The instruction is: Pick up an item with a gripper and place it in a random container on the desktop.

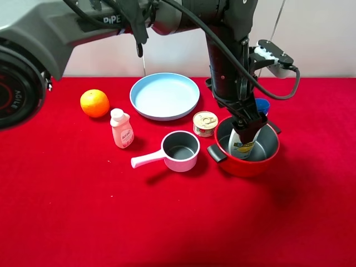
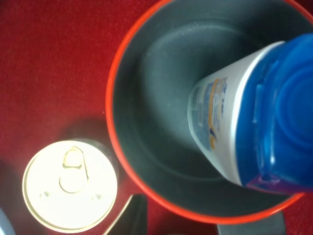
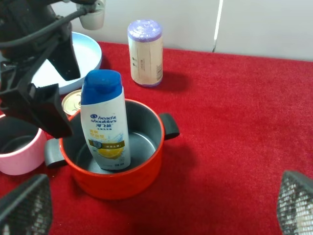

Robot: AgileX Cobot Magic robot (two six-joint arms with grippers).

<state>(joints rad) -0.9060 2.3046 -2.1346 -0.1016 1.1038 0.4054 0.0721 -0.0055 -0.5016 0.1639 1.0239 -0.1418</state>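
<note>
The tall white shampoo bottle (image 3: 105, 125) with a blue cap stands upright inside the red pot (image 3: 124, 181). It shows in the high view (image 1: 243, 147) and close up in the left wrist view (image 2: 230, 117). My left gripper (image 1: 247, 125) reaches across from the left and hovers over the pot (image 1: 247, 166). Its black fingers (image 3: 46, 110) stand apart beside the bottle's cap and do not touch it, so it is open. My right gripper (image 3: 159, 210) is open and empty, low over the red cloth and facing the pot. It is out of the high view.
A tin can (image 1: 205, 123) sits against the pot's left side, with the pink saucepan (image 1: 179, 151) beside it. The light blue plate (image 1: 164, 95), the pink-white bottle (image 1: 121, 129) and an orange (image 1: 94, 103) lie further left. A purple-lidded cylinder (image 3: 145, 51) stands behind the pot.
</note>
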